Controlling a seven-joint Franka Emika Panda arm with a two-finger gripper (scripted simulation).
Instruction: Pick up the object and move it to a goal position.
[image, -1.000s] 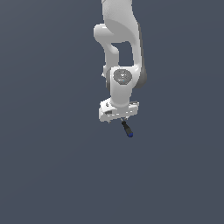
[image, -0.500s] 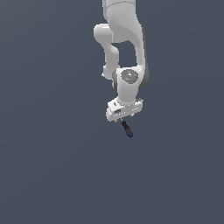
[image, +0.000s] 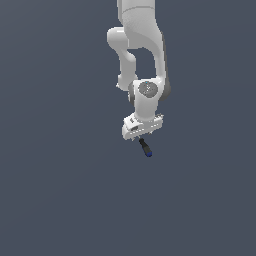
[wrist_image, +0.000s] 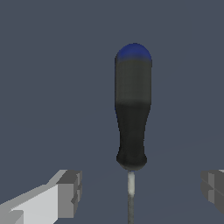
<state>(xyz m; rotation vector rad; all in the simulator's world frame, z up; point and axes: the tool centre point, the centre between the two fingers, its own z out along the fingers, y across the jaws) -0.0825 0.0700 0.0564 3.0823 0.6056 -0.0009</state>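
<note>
**Open gripper hanging over the rod**

The gripper (image: 142, 134) is hanging just above mid-frame in the exterior view with its jaws standing wide apart; in the wrist view its grey fingertips (wrist_image: 70, 193) are sitting well clear of the object (wrist_image: 132, 107) on either side. The object (image: 145, 148) is lying just below the gripper, its long axis slanting down toward the exterior view's right, blue tip farthest from the gripper. It is showing a black, waisted body, a rounded blue cap and a thin pale shaft.
</note>
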